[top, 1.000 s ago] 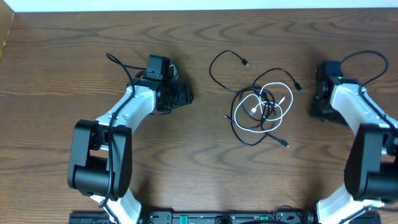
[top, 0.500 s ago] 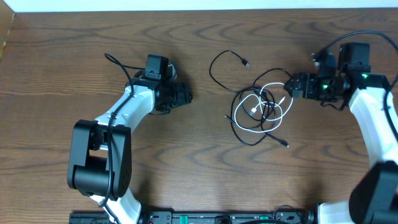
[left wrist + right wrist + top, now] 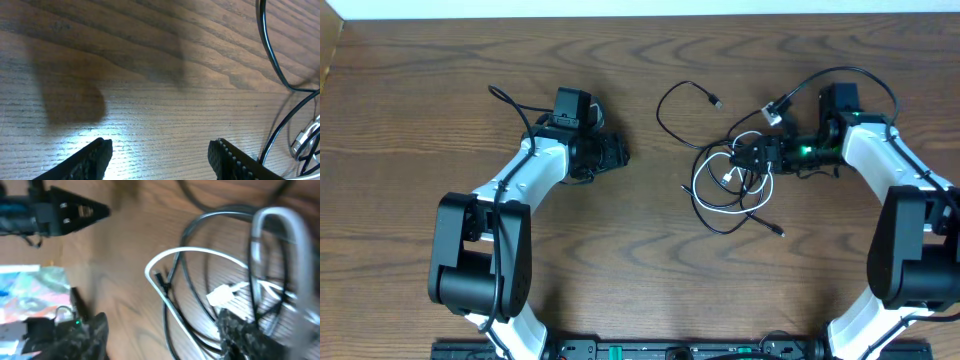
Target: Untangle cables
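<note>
The cables lie in a tangle at the table's middle right: a white cable (image 3: pixel 712 200) looped among thin black cables (image 3: pixel 665 125), one black loop trailing up left to a plug. My right gripper (image 3: pixel 748 157) is open, low over the tangle's right side. In the right wrist view the white cable (image 3: pixel 172 255) and black cables (image 3: pixel 190 230) lie between and above the fingers (image 3: pixel 162 332). My left gripper (image 3: pixel 617 152) is open, left of the tangle, over bare wood. In the left wrist view a black cable (image 3: pixel 272 60) runs down the right edge beside its fingers (image 3: pixel 160 155).
The table (image 3: pixel 470 60) is dark brown wood. A pale wall edge runs along the top. The arms' own thick black wires loop near each wrist, one (image 3: pixel 512 103) by the left arm and one (image 3: pixel 840 75) by the right arm.
My right arm has swung left from the table's right side and brought its gripper onto the tangle's right side. The left arm has stayed still.
</note>
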Available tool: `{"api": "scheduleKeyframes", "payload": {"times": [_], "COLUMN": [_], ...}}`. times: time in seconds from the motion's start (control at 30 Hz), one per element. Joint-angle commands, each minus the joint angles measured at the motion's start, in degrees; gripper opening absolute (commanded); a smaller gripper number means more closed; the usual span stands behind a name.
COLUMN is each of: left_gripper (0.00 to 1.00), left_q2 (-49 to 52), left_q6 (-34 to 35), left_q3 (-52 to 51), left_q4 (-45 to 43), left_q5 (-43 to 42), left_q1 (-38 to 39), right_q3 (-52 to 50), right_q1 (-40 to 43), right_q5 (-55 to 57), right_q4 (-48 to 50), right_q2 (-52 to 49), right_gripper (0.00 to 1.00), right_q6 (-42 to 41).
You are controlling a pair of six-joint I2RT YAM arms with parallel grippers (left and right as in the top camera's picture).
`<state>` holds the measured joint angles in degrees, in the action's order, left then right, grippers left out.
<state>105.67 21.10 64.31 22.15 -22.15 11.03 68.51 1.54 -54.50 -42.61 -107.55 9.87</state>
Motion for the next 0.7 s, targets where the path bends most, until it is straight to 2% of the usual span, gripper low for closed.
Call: {"api": "scheduleKeyframes", "payload": {"times": [0.0,0.03,0.2,0.3,0.33,0.43,0.53,0.57,0.67], "left_gripper": [0.67,0.67,0.67,0.67,0.67,0.67,0.67,0.67,0.67], "left_q2": [0.81,0.81,0.81,0.81,0.81,0.81,0.81,0.81,0.81], "left_q6": [-0.72,-0.72,-0.72,-0.72,-0.72,-0.72,-0.72,-0.72,-0.72], "left_q3": [0.42,0.42,0.42,0.42,0.42,0.42,0.42,0.42,0.42], "left_q4": [0.24,0.24,0.24,0.24,0.22,0.22,0.24,0.22,0.24], "left_q5": [0.37,0.37,0.35,0.35,0.35,0.35,0.35,0.37,0.37], "left_q1": [-0.31,-0.31,-0.31,-0.31,-0.31,-0.31,-0.31,-0.31,-0.31], "right_q3": [0.02,0.02,0.9,2.93,3.43,4.2,4.22,4.22,4.22], "right_q1": [-0.26,-0.11,0.02,-0.15,-0.2,0.04,0.72,0.9,1.14], "right_q5": [-0.57,1.77,13.07,11.96,10.21,1.49,-11.13,-14.97,-23.63], "right_q4": [-0.07,-0.13,-0.59,-1.57,-1.51,-1.2,0.42,1.05,3.72], "right_q2": [0.92,1.03,2.05,4.94,6.32,9.88,12.9,13.75,16.46], "right_gripper": [0.79,0.83,0.84,0.76,0.69,0.35,0.06,0.01,0.01], "right_q6": [2.14,1.4,-2.05,-0.96,-1.01,-1.03,-0.48,0.39,0.42]}}
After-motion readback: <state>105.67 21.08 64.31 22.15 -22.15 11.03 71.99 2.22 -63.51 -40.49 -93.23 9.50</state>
